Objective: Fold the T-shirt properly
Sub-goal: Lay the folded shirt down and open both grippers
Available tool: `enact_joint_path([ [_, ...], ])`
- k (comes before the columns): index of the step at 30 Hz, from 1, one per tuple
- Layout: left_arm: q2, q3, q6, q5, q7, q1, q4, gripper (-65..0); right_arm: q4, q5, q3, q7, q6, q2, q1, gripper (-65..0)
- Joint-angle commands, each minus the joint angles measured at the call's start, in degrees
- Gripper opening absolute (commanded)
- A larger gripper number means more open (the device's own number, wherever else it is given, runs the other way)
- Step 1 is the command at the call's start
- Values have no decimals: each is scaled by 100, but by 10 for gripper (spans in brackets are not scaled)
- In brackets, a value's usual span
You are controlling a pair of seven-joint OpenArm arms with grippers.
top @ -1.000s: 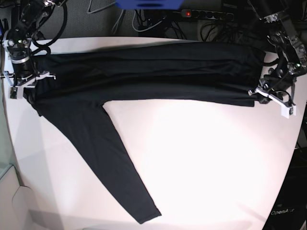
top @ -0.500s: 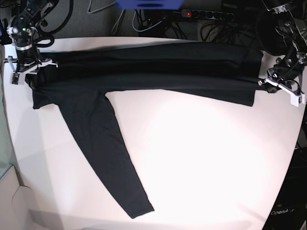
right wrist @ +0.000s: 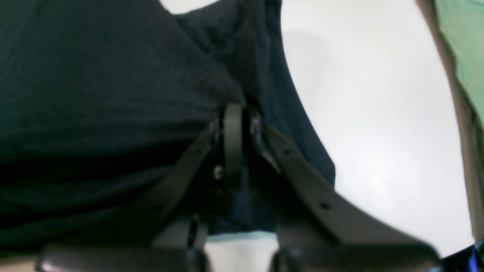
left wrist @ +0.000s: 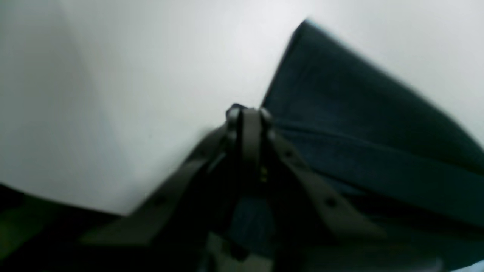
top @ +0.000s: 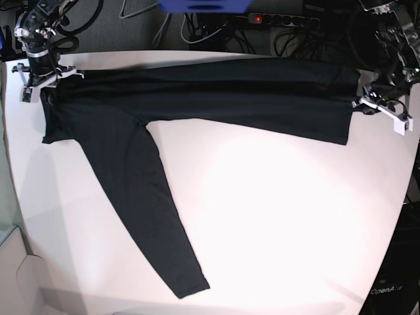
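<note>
Right gripper (top: 41, 73) at far left of table (top: 275, 216), clamped on shirt (top: 216, 95) corner. Shirt stretched in a long band across table's far side; one sleeve (top: 147, 216) trailing toward near edge. Left gripper (top: 367, 105) at far right, pinched shut on opposite shirt edge.

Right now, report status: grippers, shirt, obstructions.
Left gripper and right gripper both shut on black long-sleeved shirt. Shirt stretched between them, one sleeve trailing on white table. Nothing in the way.
</note>
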Motion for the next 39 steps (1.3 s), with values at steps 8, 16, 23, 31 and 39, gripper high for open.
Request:
enact_joint_path([
  [8,-110,-14,5,-69,-132,-35,-292,-650,98,97,47,163,-27,106,-166,-650],
  [16,-101,-23,5,-104,-97,-149,-231,-650,133,88,47,163,-27,97,-377,-650],
  [23,-101,-32,5,-122,-88,-158,-178,-650,98,79,47,163,-27,115,-386,-650],
  [31,-137,-58,5,-640,-79,290,411,-650,98,79,21,163,-27,132,-342,-650],
  [39,-225,-427,5,-1344,844,378,771,-650,98,79,21,163,-27,124,-333,-650],
])
